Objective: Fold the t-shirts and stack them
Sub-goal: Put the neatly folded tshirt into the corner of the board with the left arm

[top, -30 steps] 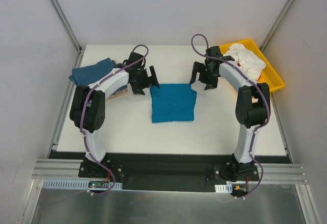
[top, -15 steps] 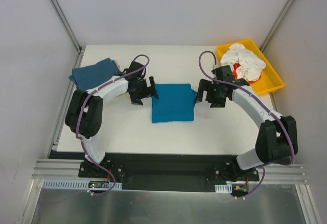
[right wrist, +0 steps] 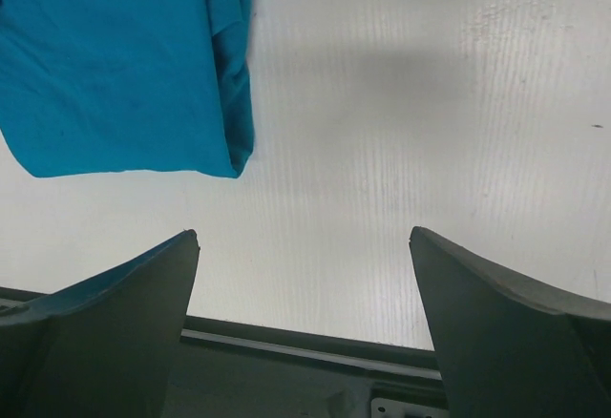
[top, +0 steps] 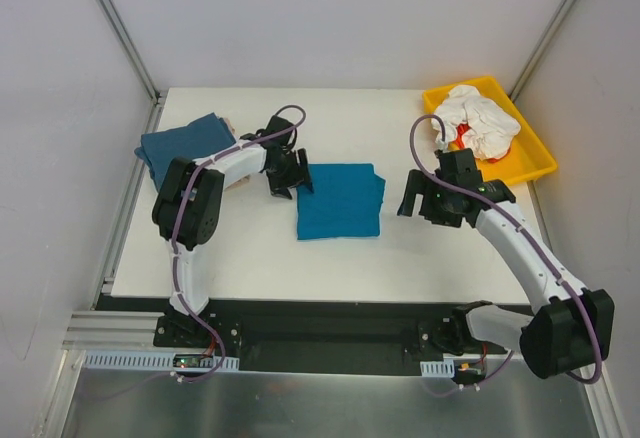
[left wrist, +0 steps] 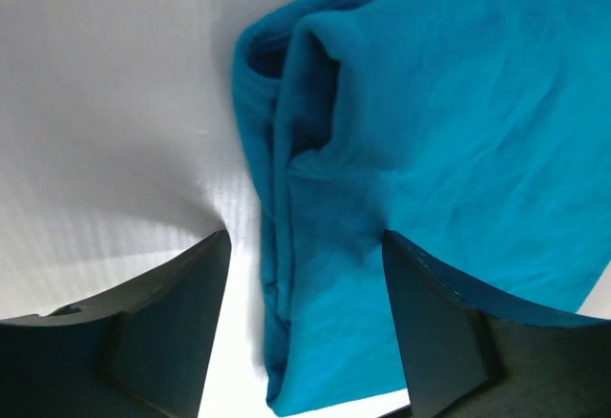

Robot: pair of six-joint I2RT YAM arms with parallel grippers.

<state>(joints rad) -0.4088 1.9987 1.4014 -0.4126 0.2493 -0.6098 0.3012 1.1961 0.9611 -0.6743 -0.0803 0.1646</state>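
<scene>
Well, the folded teal t-shirt lies mid-way across the tabletop, its left folded edge between the half-spread left fingers, not yet pinched, while the right fingers gape wide, farther off beyond its right edge.

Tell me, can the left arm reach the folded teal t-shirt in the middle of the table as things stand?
Probably yes. The left claw sits right at the left edge of the teal t-shirt. Its open fingers stand on either side of the folded edge, and nothing lies between them and the cloth.
</scene>
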